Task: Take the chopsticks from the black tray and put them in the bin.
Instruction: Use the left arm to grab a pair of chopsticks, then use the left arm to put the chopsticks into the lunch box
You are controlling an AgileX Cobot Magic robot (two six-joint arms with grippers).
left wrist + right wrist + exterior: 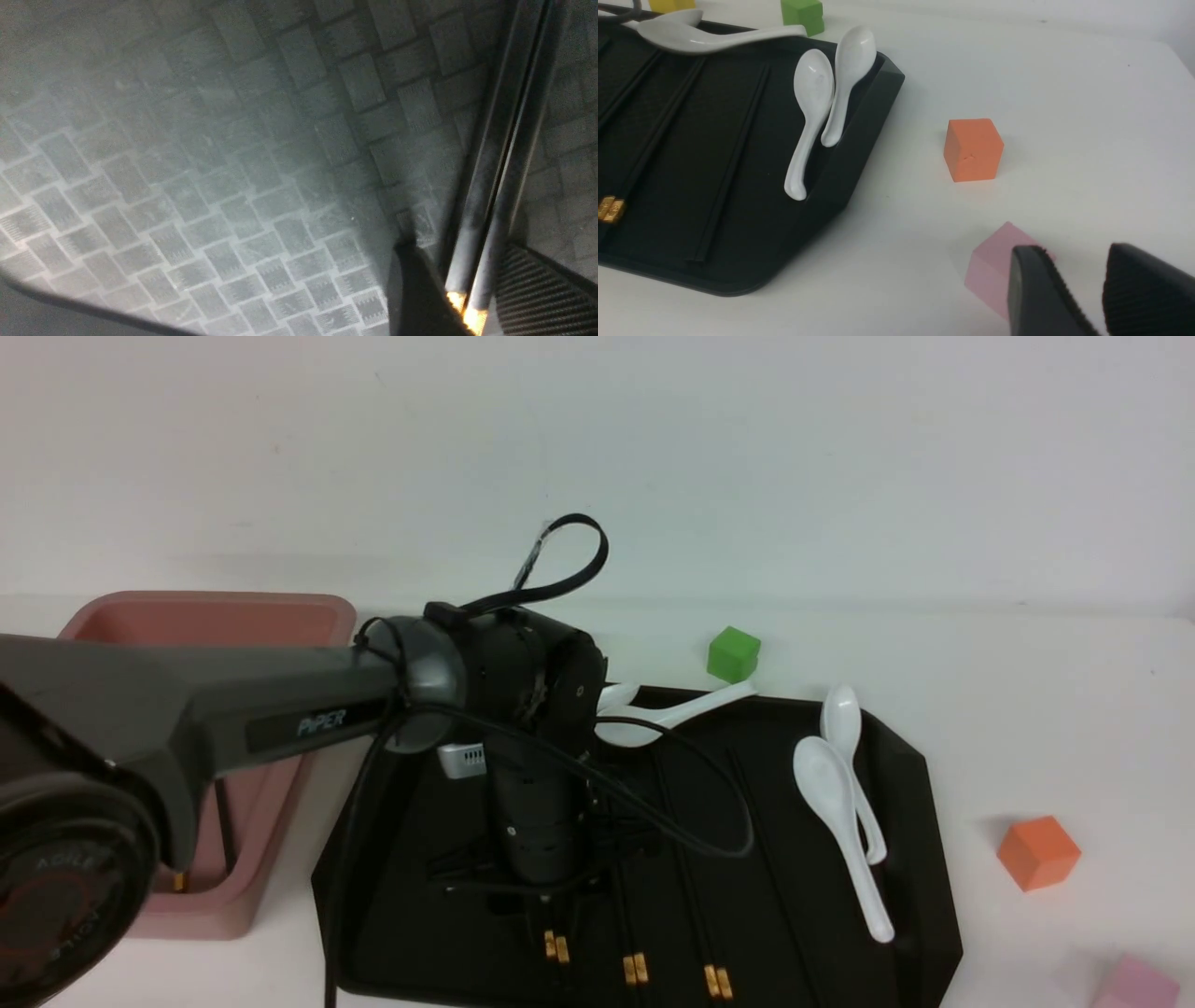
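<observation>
the left claw (460,261) is closing on one pair of thin black gold-banded chopsticks (502,154) lying flat on the weave-patterned black tray (210,186) — three banded pairs show there, plus four glossy white spoons (840,812) — the deep, round-cornered pink bin (280,616) stands just left of it, and the right claw (1073,261) gapes empty.

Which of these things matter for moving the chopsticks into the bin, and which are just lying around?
For the job: chopsticks, black tray, bin.
Just lying about: white spoons, green cube, orange cube, pink cube, yellow block.
</observation>
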